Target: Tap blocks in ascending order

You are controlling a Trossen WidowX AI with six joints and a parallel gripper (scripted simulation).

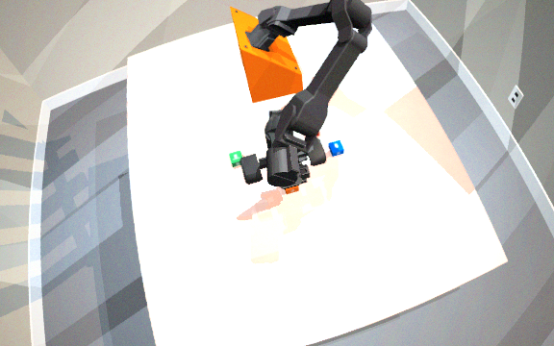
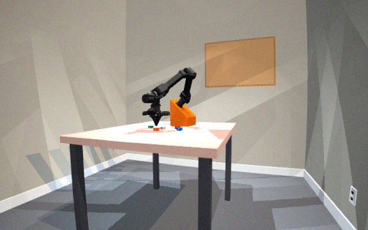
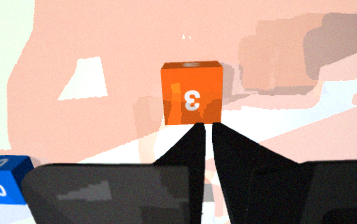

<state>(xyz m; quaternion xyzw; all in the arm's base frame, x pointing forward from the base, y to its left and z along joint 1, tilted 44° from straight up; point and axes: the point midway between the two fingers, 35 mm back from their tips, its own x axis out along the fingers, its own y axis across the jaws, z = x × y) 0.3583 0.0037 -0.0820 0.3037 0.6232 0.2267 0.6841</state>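
An orange block [image 1: 291, 190] [image 2: 156, 129] [image 3: 192, 95] shows a 3, upside down in the wrist view. My gripper [image 2: 156, 124] [image 3: 207, 130] is shut and empty, its tips pointing down just above the orange block. A blue block [image 1: 336, 148] [image 2: 179, 129] [image 3: 6, 180] shows a 0. A green block [image 1: 236, 158] [image 2: 151, 126] lies on the far side from the blue one; its digit is unreadable. A white block [image 2: 162, 128] is mostly hidden behind the fingers in the wrist view. A red block [image 2: 177, 127] is mostly hidden by the arm in the top view.
The orange base mount [image 1: 273, 72] [image 2: 181, 116] carries the arm at the back of the table [image 1: 378, 269] [image 2: 139, 144]. The arm's shadow and pale pink patches of light lie around the blocks.
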